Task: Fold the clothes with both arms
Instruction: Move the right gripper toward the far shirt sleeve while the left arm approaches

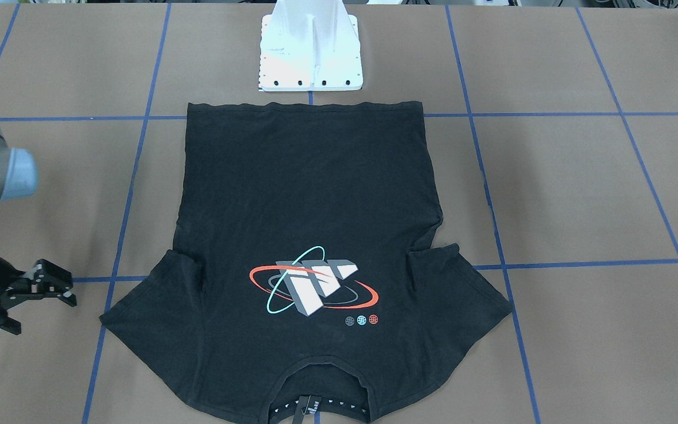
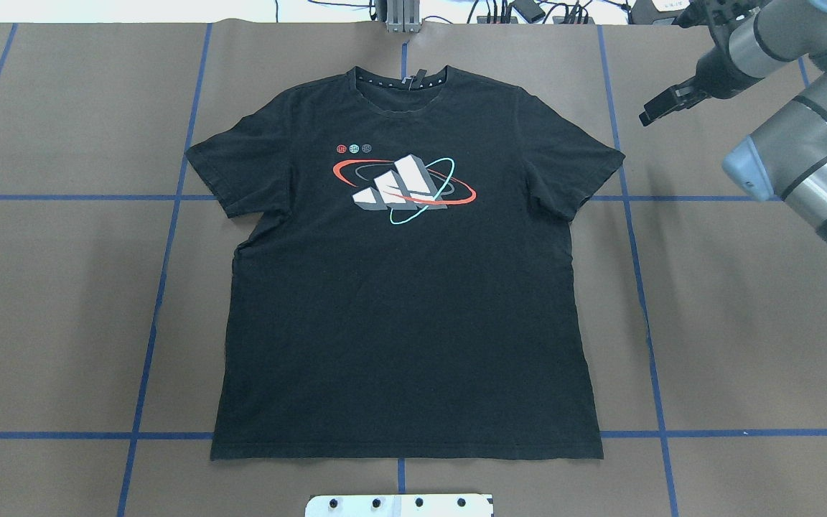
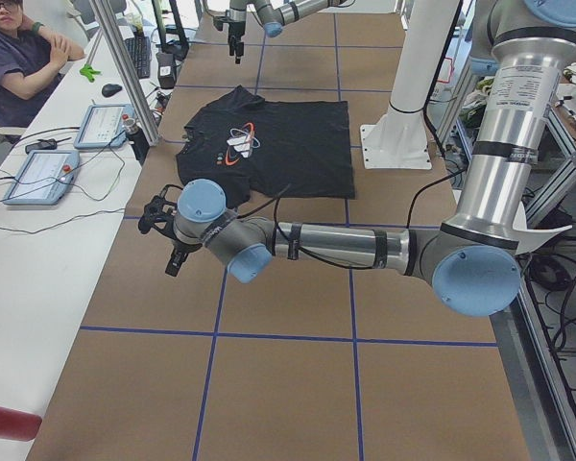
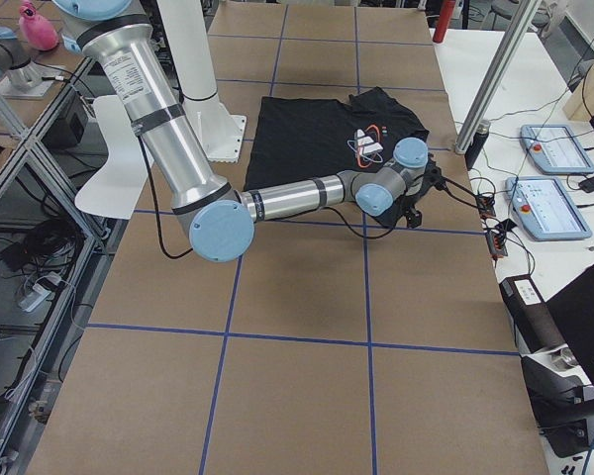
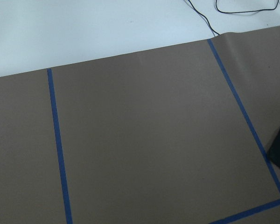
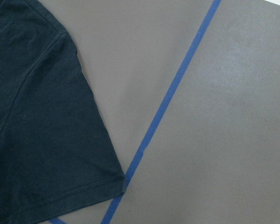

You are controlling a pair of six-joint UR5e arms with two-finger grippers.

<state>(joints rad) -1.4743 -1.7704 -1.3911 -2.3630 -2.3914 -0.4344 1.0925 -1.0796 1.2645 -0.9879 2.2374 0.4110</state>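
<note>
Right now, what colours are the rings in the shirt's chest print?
The rings are red-orange and teal, on the black T-shirt; clearest in the overhead view.

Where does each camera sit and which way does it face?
Front-facing: across the table, facing the base, down on the T-shirt; right end effector at left.
Overhead: behind the base, looking forward; right arm enters top right.
Exterior left: table's end; left arm near.
Exterior right: opposite end; right arm near.
Left wrist: down on table; no body.
Right wrist: down on a sleeve; no body.
Front-facing and overhead share the chest print.
</note>
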